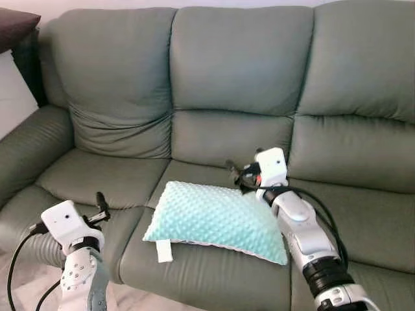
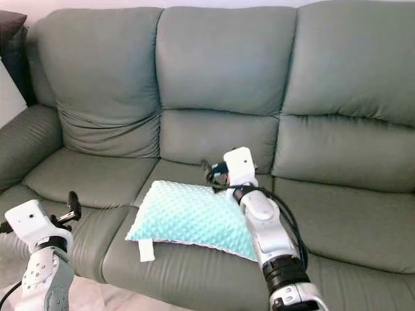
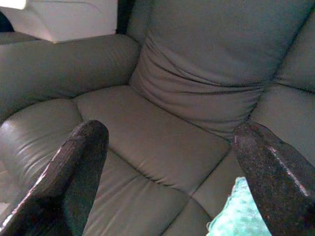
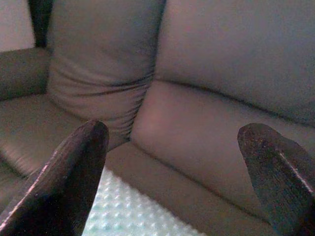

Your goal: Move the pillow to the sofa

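A mint-green dotted pillow [image 1: 214, 220] lies flat on the middle seat of the grey-green sofa [image 1: 240, 58], a white tag [image 1: 164, 250] hanging off its front left corner. My right gripper [image 1: 237, 175] hovers just over the pillow's far right corner, open with nothing between its fingers. In the right wrist view the pillow [image 4: 128, 211] lies just below the spread fingers [image 4: 74, 167]. My left gripper [image 1: 102, 204] is open above the front of the left seat, apart from the pillow. A pillow corner [image 3: 238, 216] appears beside one left finger [image 3: 270, 172].
The sofa's left armrest [image 1: 29, 142] rises beside my left arm. A dark cushion or furniture edge [image 1: 16, 26] sits past the sofa's top left corner. Pale floor [image 1: 26, 278] lies before the sofa. The right seat [image 1: 369, 214] is bare.
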`<state>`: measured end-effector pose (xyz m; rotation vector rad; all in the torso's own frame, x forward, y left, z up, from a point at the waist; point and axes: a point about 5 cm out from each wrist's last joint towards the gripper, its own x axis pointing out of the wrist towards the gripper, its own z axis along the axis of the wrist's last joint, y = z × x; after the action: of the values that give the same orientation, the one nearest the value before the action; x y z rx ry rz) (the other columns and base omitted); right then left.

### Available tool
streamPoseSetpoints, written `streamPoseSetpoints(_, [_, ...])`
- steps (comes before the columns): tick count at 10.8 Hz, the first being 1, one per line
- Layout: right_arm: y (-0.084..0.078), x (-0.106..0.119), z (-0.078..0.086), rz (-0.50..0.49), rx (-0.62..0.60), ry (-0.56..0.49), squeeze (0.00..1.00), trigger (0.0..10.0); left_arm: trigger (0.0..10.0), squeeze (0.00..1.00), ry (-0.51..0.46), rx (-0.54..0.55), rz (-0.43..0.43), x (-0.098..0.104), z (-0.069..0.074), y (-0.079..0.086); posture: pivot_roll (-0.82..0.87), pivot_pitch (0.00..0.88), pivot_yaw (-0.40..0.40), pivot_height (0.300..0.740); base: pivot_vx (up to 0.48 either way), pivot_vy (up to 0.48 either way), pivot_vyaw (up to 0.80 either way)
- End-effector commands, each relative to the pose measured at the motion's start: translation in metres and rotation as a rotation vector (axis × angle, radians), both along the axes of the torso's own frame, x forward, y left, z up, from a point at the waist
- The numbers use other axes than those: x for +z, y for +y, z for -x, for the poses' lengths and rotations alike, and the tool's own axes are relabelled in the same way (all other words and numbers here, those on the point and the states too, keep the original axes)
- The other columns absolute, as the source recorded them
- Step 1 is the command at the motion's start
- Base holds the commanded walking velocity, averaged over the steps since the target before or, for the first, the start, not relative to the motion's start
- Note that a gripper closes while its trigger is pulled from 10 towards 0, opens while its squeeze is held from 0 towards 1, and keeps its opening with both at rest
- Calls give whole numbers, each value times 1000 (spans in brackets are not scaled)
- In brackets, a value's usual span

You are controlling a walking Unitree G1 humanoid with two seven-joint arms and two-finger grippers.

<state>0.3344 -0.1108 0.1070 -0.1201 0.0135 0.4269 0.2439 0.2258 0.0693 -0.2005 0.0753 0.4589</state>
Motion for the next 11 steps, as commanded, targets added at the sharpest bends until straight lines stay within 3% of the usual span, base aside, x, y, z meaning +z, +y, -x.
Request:
streamPoseSetpoints(1, [11, 3, 2, -4, 50, -3, 0, 10000, 10000, 0, -9, 26, -19, 2, 5, 7, -164, 77, 48, 740, 0, 0, 0])
streamPoseSetpoints(3, [24, 6, 1, -17, 121, -1, 0, 10000, 10000, 0, -13, 85, 6, -1, 15, 10, -136, 68, 6, 740, 0, 0, 0])
streamPoseSetpoints(6, [33, 8, 0, -30, 141, -6, 0, 10000, 10000, 0, -4, 99, 29, -4, 22, 8, -117, 73, 16, 740, 0, 0, 0])
streamPoseSetpoints(7, [32, 6, 2, -34, 137, -7, 0, 10000, 10000, 0, -4, 87, 23, -2, 19, 9, -125, 77, 34, 740, 0, 0, 0])
streamPoseSetpoints(11, [32, 1, 8, -41, 115, -2, 0, 10000, 10000, 0, 9, 73, 61, 2, 6, 9, -141, 86, 68, 740, 0, 0, 800])
